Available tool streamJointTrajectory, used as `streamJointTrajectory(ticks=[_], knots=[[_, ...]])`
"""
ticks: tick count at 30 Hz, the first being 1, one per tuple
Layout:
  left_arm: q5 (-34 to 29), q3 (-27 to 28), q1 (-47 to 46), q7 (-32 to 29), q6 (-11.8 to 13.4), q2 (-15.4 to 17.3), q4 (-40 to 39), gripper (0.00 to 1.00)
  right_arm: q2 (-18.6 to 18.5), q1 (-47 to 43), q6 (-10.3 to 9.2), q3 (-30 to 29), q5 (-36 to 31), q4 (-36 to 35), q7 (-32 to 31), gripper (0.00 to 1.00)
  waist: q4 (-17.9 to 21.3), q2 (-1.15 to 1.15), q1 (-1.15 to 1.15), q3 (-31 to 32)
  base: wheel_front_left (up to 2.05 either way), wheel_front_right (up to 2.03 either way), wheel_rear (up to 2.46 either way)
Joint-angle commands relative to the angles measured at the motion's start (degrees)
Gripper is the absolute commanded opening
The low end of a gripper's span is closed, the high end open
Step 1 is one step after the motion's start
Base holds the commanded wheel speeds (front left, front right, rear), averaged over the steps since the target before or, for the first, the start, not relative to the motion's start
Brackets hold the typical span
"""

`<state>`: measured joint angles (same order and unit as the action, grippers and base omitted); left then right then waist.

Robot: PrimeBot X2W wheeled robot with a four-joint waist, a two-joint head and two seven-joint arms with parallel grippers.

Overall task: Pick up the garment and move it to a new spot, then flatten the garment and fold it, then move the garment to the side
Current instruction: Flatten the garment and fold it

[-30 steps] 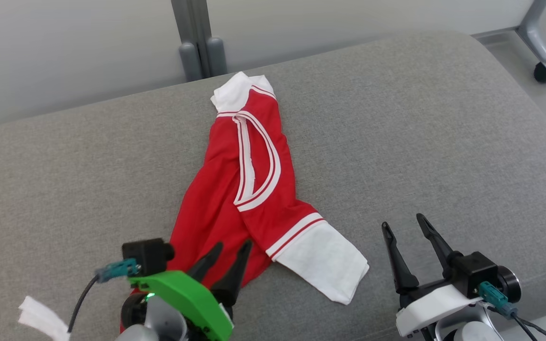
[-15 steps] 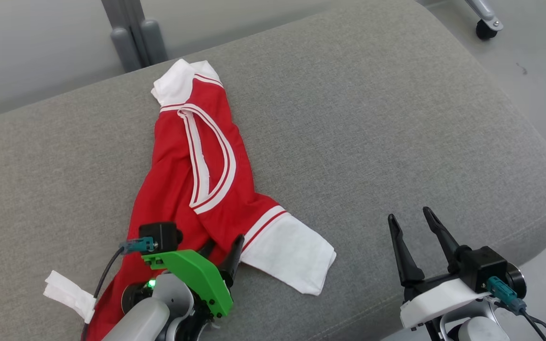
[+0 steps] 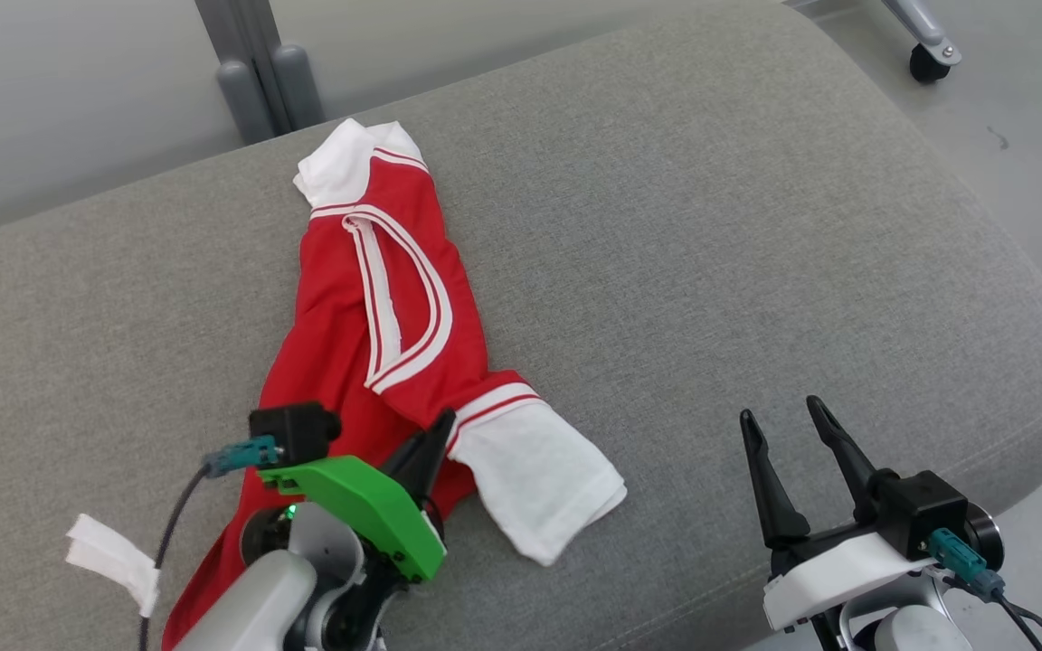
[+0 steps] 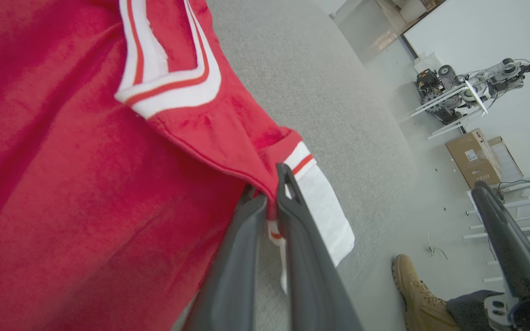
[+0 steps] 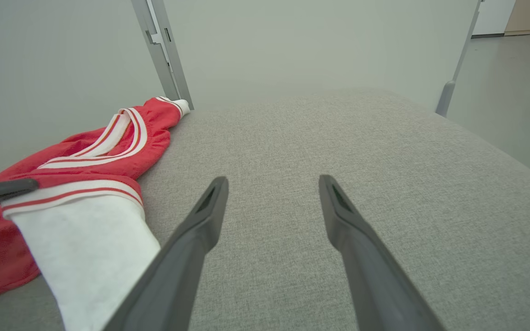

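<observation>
A red garment (image 3: 376,344) with white trim and white sleeves lies crumpled along the grey cushion (image 3: 711,235), from the far edge to the near left. My left gripper (image 3: 435,434) is shut on the garment's red fabric beside the near white sleeve (image 3: 539,475); in the left wrist view the fingers (image 4: 292,216) pinch a red fold (image 4: 228,142). My right gripper (image 3: 779,420) stands open above bare cushion at the lower right, apart from the garment (image 5: 85,151). In the right wrist view its fingers (image 5: 334,202) hold nothing.
A white tag (image 3: 114,556) hangs on my left arm's cable at the near left. A grey post (image 3: 254,77) rises behind the cushion. The cushion's rounded edge drops to the floor at right, where a caster wheel (image 3: 923,61) stands. A person's boot (image 4: 414,294) rests on the floor.
The head camera shifted early on. My left gripper closed on the red fabric, so the near white sleeve bunched and slid slightly left. The right gripper shifted a little.
</observation>
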<state>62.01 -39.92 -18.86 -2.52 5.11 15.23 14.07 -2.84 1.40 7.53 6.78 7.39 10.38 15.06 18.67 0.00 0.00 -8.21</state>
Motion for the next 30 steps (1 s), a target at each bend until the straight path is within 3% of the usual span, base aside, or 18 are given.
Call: streamJointTrajectory(ticks=[1,7,13,18,23,28,30], knots=[[0.91,1.32,0.68,0.43,0.02,1.80,-1.89,0.00,-0.09,-0.58,-0.08,-0.02,-0.20,-0.02,0.18,1.00,-0.23,0.00,0.00,0.43,0.00,0.00,0.00],[4.46,4.67,1.51,-3.74,0.69,7.48,-15.83,0.00,-0.09,-1.25,-0.08,-0.37,0.10,0.24,0.18,1.00,-1.20,0.00,0.00,1.10,0.00,0.00,0.00],[6.22,3.47,-3.62,-10.85,2.48,7.75,-22.05,0.00,-0.09,0.36,-0.08,1.66,0.99,0.71,0.18,1.00,0.41,0.00,0.00,1.46,0.00,0.00,0.00],[6.30,1.02,-8.75,-14.39,4.50,3.65,-18.38,0.00,-0.10,1.87,-0.08,3.11,1.64,0.71,0.17,1.00,4.26,0.00,0.00,0.91,0.00,0.00,0.00],[2.63,-1.79,-15.38,-15.72,5.60,0.20,-9.48,0.00,-0.06,3.27,-0.08,4.78,3.39,0.25,0.17,1.00,9.85,0.00,0.00,-1.63,0.00,0.00,0.00],[-0.73,-4.12,-21.19,-15.41,4.72,-3.06,-0.91,0.00,-0.05,2.95,-0.08,4.50,5.74,-0.39,0.17,1.00,13.50,0.00,0.00,-5.03,0.00,0.00,0.00],[-2.10,-4.77,-23.13,-14.37,4.46,-4.13,3.04,0.40,0.01,2.32,-0.08,3.97,6.57,-0.82,0.17,1.00,13.75,0.00,0.00,-6.38,0.00,0.00,0.00]])
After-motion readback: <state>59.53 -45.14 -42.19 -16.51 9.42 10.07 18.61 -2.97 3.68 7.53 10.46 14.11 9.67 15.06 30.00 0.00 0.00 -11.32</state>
